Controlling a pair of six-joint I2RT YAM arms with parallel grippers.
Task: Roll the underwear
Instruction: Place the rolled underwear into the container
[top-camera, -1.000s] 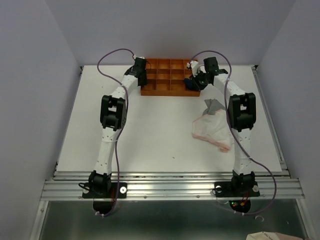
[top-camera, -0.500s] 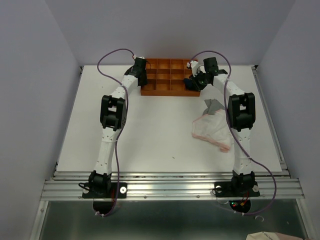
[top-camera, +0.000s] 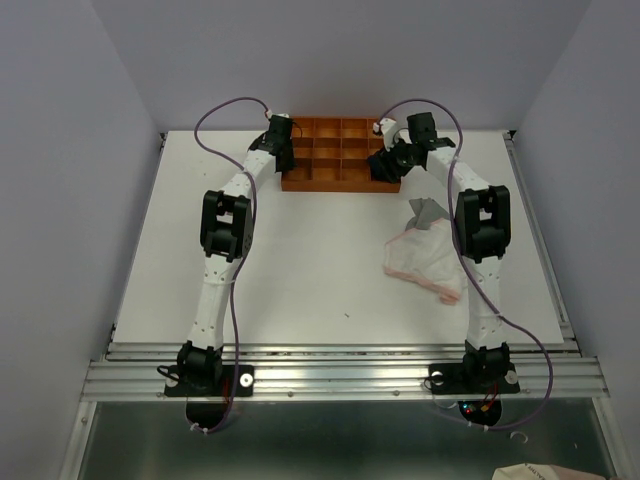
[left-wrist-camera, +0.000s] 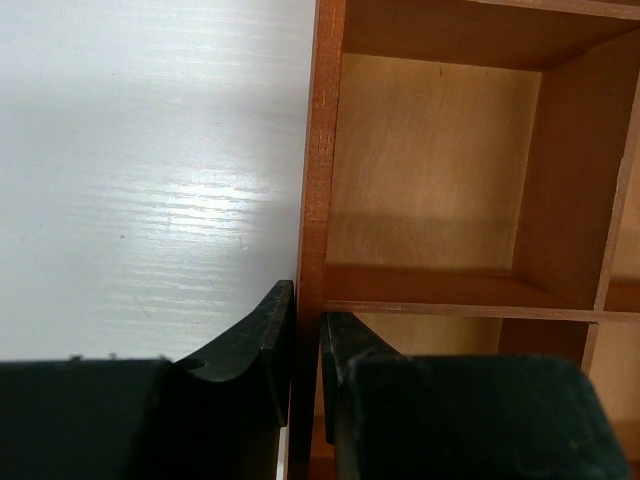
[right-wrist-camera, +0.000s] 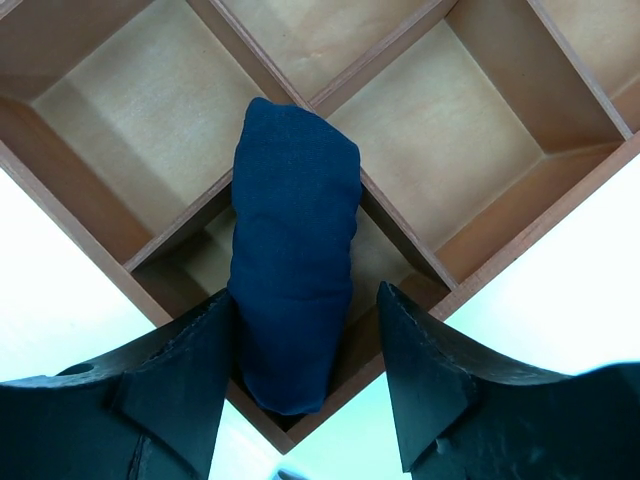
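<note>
Notably, right gripper spread astride navy roll seated in tray corner cell; left gripper pinches tray wall, likely steadying it for placement.

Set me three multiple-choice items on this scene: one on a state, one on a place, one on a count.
1. The left gripper is:
A. wide open in mid-air
B. shut on a wall of the wooden tray
C. shut on a cloth

2. The navy roll lies:
A. in a corner compartment of the tray
B. in the left gripper
C. draped over an arm

3. Garments on the table outside the tray:
A. none
B. two
C. four

Answers:
1 B, since its fingers pinch the tray's side wall from either side.
2 A, since the roll sits in the cell at the tray's corner.
3 B, since only a pale pink garment and a grey garment lie there.
</note>
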